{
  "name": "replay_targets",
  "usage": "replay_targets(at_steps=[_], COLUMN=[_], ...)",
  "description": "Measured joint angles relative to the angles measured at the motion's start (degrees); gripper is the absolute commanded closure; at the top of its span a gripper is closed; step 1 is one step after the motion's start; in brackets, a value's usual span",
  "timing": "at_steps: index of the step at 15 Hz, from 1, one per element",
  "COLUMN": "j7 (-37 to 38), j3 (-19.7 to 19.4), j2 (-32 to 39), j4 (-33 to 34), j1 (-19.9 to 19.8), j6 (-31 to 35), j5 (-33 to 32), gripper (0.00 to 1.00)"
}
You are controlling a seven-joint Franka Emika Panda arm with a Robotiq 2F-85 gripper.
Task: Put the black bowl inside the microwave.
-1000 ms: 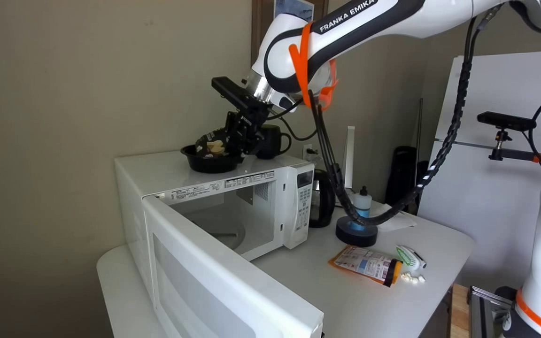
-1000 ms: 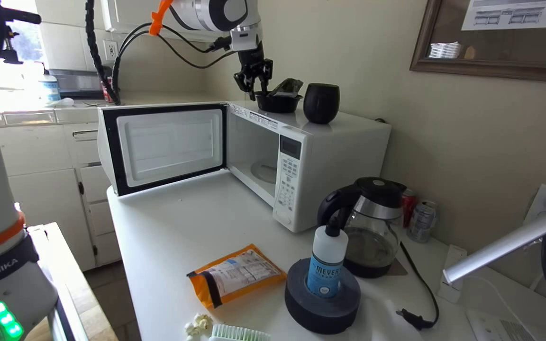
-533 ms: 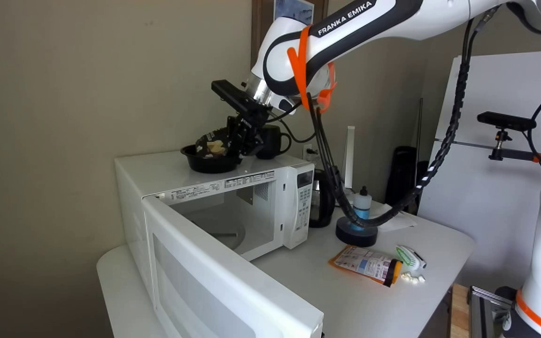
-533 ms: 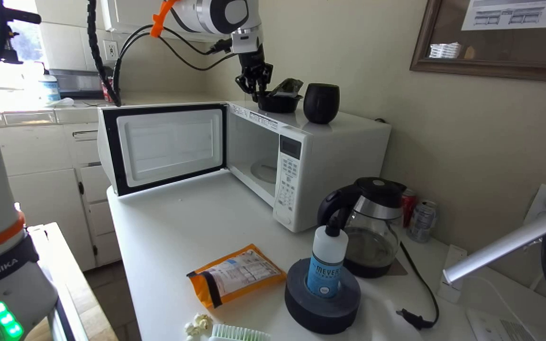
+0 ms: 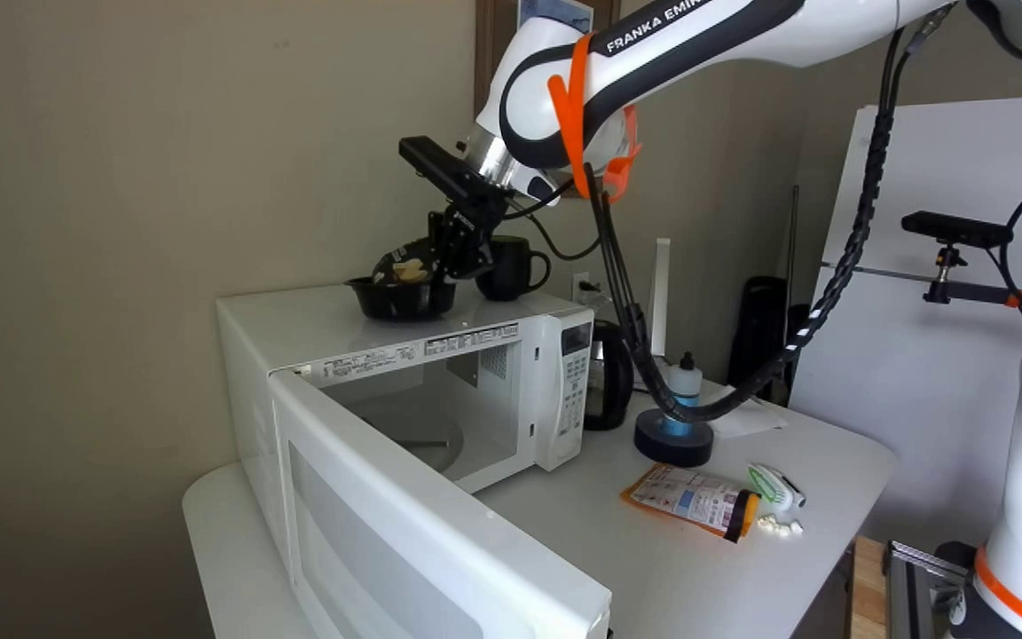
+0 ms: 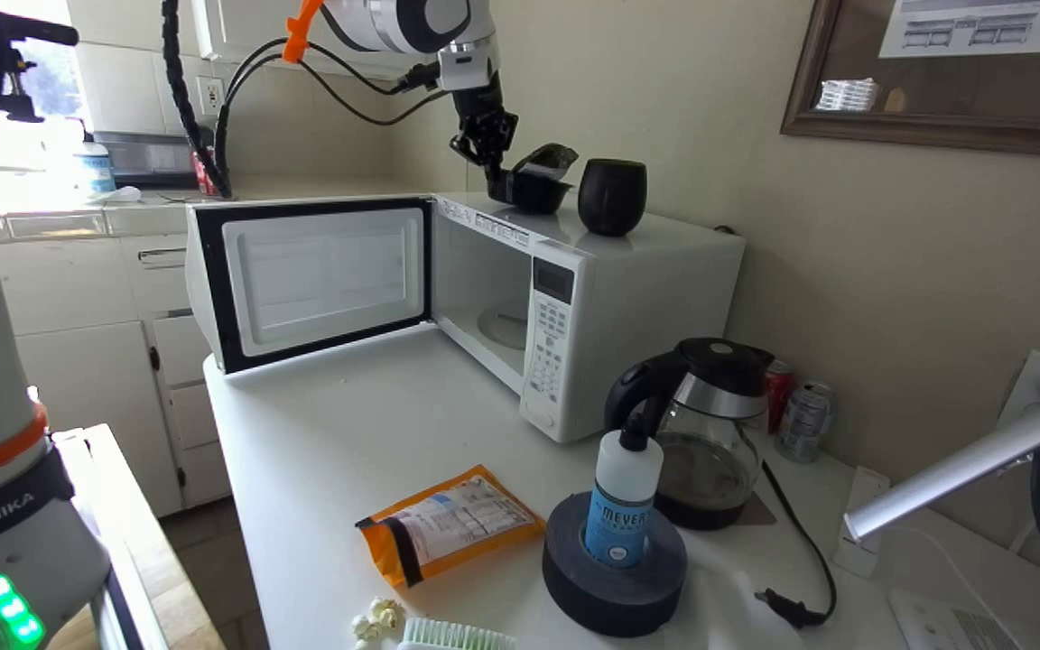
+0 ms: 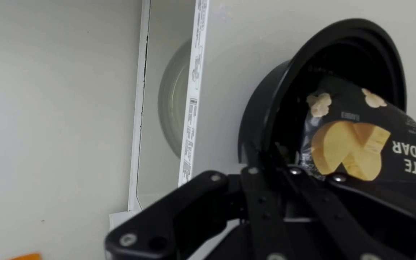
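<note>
The black bowl point(image 5: 387, 303) is over the top of the white microwave point(image 5: 276, 328) and tilted, its near-gripper side raised; it also shows in an exterior view point(image 6: 545, 197). A dark snack bag point(image 7: 352, 144) lies in it. My gripper point(image 5: 440, 282) is shut on the bowl's rim, one finger inside and one outside, as the wrist view shows at the bowl's wall point(image 7: 256, 112). The fingertips point(image 7: 262, 153) are partly dark against the bowl. Whether the bowl's underside still touches the microwave I cannot tell. The microwave door point(image 6: 321, 280) stands wide open, with a round turntable point(image 6: 504, 327) inside.
A black mug point(image 6: 612, 197) stands on the microwave close to the bowl. A glass kettle point(image 6: 710, 478), a soap bottle point(image 6: 619, 515) on a dark blue round object point(image 6: 615, 600), and an orange pouch point(image 6: 452, 525) are on the table. The open door juts out over the table.
My gripper first dipped slightly and closed on the bowl's rim. Then it moved up, and the bowl's gripped side rose with the bag inside, tilting the bowl.
</note>
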Motion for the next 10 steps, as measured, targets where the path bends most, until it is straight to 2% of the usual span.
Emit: replay_targets(at_steps=[4, 10], j7=[-2.6, -6.1], j3=[0.6, 2.3], j2=[-5.2, -18.2], j4=[-3.7, -17.1], j1=[0.2, 0.4], j6=[0.0, 1.7], j5=[0.4, 1.7], gripper=[0.98, 0.98])
